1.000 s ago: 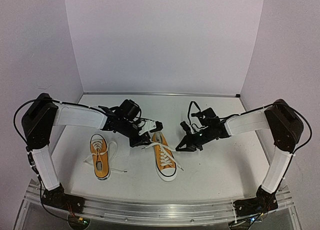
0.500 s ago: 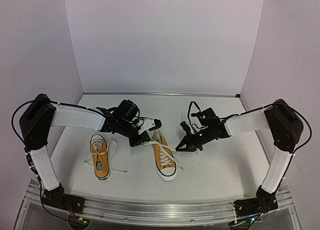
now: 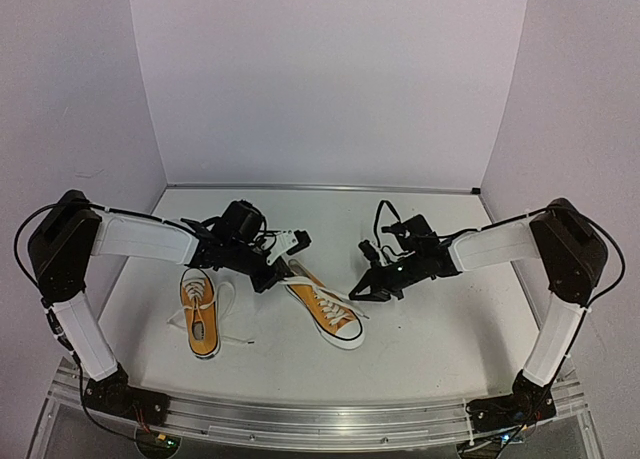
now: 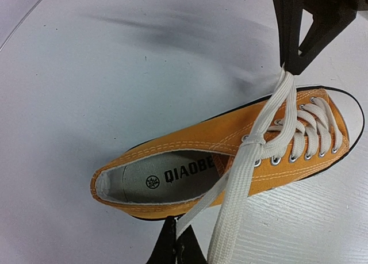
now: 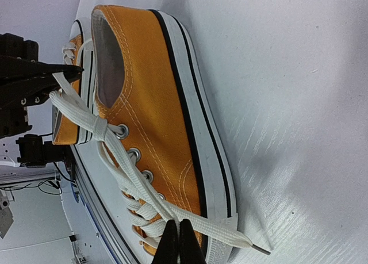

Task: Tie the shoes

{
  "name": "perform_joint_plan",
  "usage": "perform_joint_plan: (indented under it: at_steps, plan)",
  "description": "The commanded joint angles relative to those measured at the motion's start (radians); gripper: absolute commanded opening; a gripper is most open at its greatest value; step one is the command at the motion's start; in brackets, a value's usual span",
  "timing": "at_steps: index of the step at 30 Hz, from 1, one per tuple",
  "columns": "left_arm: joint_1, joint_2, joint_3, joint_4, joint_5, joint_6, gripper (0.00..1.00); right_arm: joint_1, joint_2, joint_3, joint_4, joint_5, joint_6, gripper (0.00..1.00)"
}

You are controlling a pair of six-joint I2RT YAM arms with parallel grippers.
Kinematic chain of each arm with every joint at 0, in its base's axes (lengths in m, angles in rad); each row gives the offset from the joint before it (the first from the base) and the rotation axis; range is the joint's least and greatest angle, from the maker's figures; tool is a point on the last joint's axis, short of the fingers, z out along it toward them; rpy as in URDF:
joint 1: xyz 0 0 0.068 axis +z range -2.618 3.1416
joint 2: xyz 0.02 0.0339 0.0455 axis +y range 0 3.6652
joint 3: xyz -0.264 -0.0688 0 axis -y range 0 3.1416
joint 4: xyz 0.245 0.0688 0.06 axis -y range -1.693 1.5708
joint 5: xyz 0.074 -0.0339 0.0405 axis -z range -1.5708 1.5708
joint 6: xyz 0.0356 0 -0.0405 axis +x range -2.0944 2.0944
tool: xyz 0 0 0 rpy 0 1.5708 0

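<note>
Two orange-yellow sneakers with white laces lie on the white table. The left shoe (image 3: 200, 315) lies untouched with loose laces. The right shoe (image 3: 326, 306) lies slanted between my grippers, its laces crossed in one wrap (image 4: 253, 142) above the eyelets. My left gripper (image 3: 273, 274) is shut on one lace end (image 4: 198, 209) by the heel, with its tips at the bottom of the left wrist view (image 4: 176, 244). My right gripper (image 3: 366, 290) is shut on the other lace (image 5: 144, 186) beside the toe, with its tips at the bottom of the right wrist view (image 5: 179, 241). Both laces are pulled taut.
The table's back wall and side walls stand around the work area. The aluminium rail (image 3: 320, 419) runs along the near edge with the arm bases on it. The left shoe's loose lace (image 3: 235, 309) trails on the table between the shoes.
My left gripper has drawn back to the left with its lace. The right shoe has turned, its toe swinging out to the right. The right gripper has barely moved.
</note>
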Motion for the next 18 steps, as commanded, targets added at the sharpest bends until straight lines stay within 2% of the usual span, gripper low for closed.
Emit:
perform_joint_plan:
  at_steps: [1, 3, 5, 14, 18]
  plan:
    - [0.034, -0.039, 0.022, 0.039, -0.01, -0.027, 0.03, -0.002, -0.029, -0.013, -0.031, 0.019, 0.002, 0.0]
    - [0.034, -0.043, 0.025, 0.043, 0.002, -0.057, 0.16, -0.002, -0.022, -0.006, -0.031, 0.009, 0.002, 0.0]
    - [0.034, -0.069, 0.006, 0.07, 0.01, -0.083, 0.24, 0.0, -0.015, 0.002, -0.031, 0.004, 0.004, 0.0]
    - [0.041, -0.148, -0.096, 0.127, 0.013, -0.16, 0.36, 0.001, 0.0, 0.015, -0.029, -0.004, 0.001, 0.0]
    - [0.052, -0.2, -0.209, 0.264, 0.014, -0.288, 0.41, 0.002, 0.0, 0.013, -0.027, -0.005, 0.001, 0.0]
